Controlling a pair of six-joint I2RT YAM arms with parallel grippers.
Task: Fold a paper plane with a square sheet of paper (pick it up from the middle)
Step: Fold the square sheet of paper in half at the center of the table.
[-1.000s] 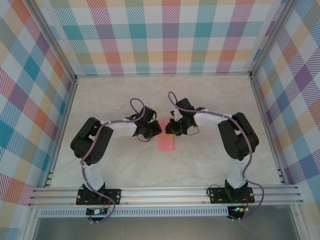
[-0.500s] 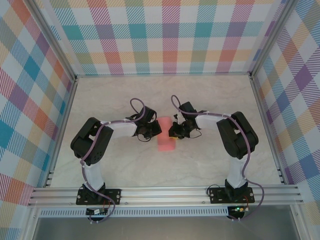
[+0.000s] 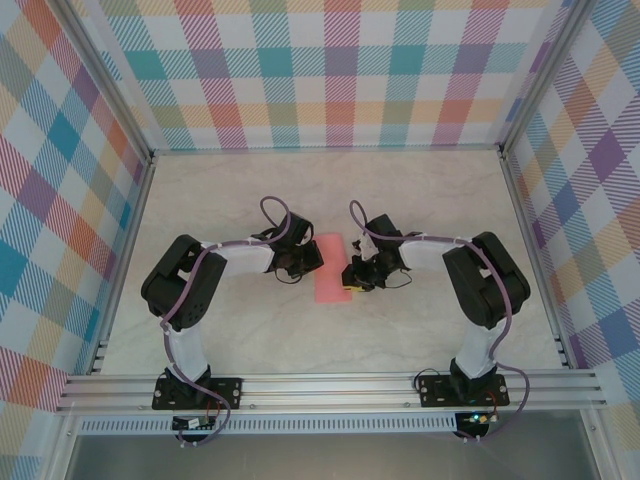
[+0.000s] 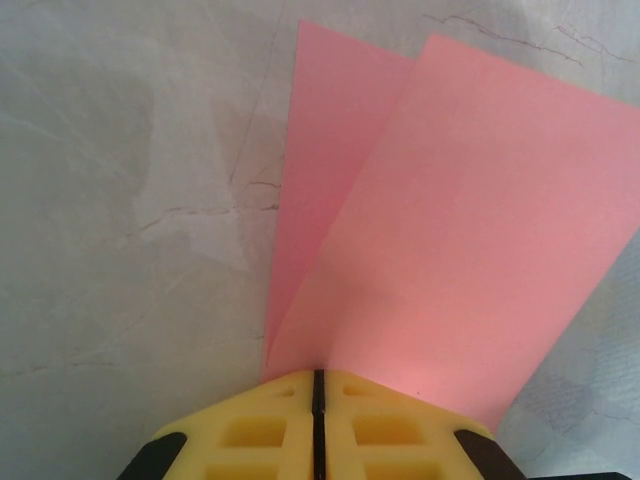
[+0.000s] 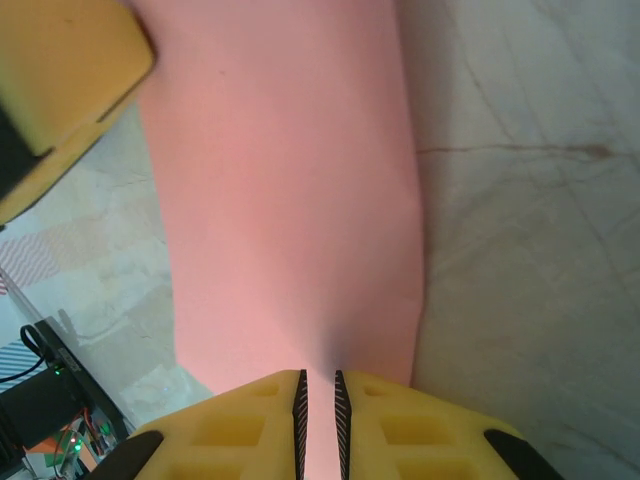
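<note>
Folded to a narrow strip near the middle of the table [image 3: 430,200]: square sheet of paper [image 3: 330,272]; clamped at its left edge by the left gripper [image 4: 318,376], fingers pressed together, two layers fanning out; pressed along its right edge towards the near corner by the right gripper [image 5: 318,380], only a thin slit between pads.

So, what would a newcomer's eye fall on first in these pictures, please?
The salmon-pink paper, a folded strip at the middle of the pale table, stands out first. The left arm and right arm reach in from either side, the left with jaws shut on an edge, the right with jaws slightly open, pressing along the fold. In the left wrist view its two layers splay apart. Bright plaid walls ring the table.
</note>
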